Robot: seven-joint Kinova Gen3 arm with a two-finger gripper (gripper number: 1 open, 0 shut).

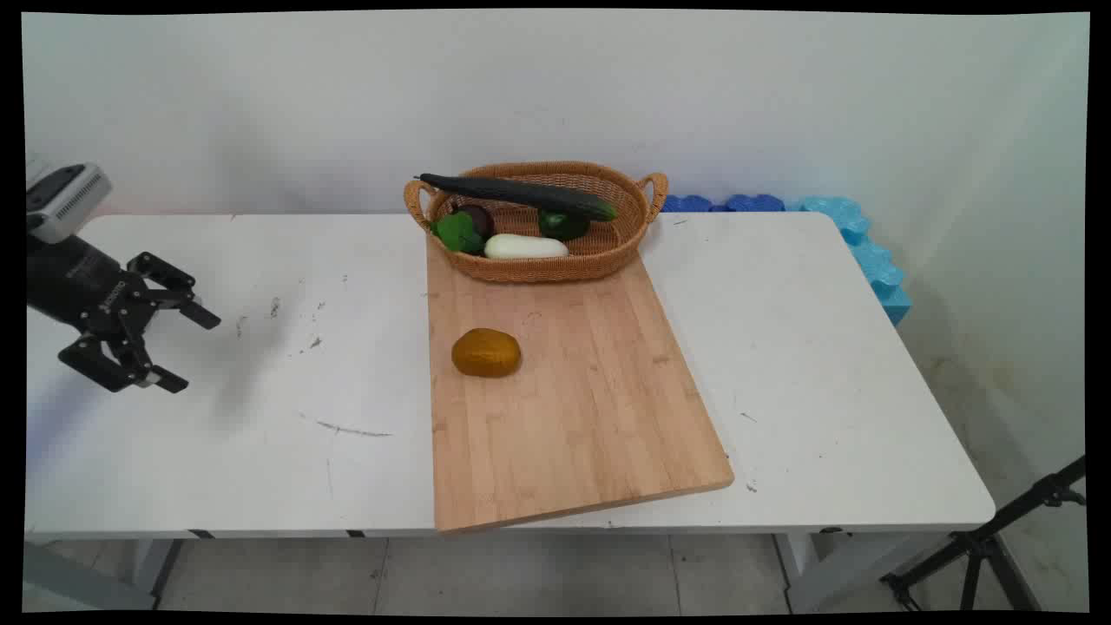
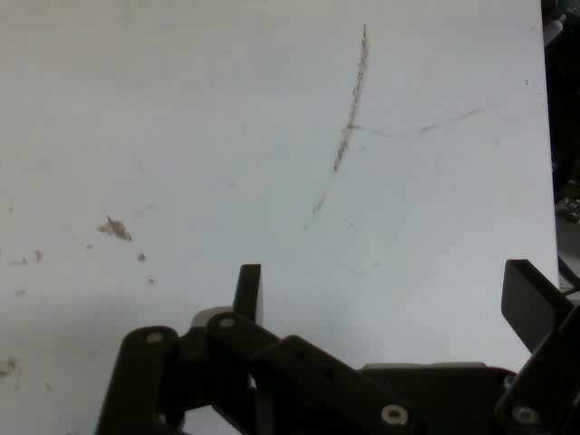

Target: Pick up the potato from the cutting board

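Brown oval fruit (image 1: 486,352) lies on the cutting board (image 1: 573,417), at 3 o'clock from your gripper (image 1: 193,351), which hovers, jaws wide and empty, over the bare table (image 1: 304,451), with the basket (image 1: 608,260) at the board's 12 o'clock end.

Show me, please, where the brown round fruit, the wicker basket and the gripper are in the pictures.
brown round fruit (image 1: 486,352): main view, middle of its top surface.
wicker basket (image 1: 555,266): main view, its near woven wall.
gripper (image 1: 184,349): main view, midway between its two open fingertips, over the table's left part.
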